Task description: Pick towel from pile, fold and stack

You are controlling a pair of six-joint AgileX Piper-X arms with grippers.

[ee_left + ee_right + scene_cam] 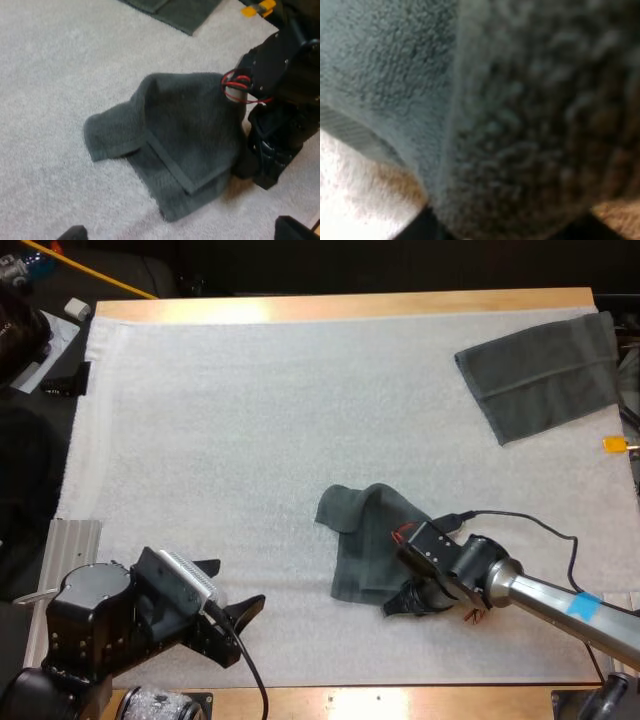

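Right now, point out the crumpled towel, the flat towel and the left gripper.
crumpled towel (365, 540), high view, its middle.
flat towel (540, 375), high view, its middle.
left gripper (238, 582), high view, between open fingertips.

Bare mat (250, 410) mid-table; crumpled towel (365, 535) near front, flat towel (540, 375) far right

1. White mat (250, 420) covers most of the frame.
2. Wooden table (350, 306) edge along the top.
3. Yellow rod (90, 270) and small white block (77, 308), upper left.
4. Ribbed metal plate (70, 545), lower left.
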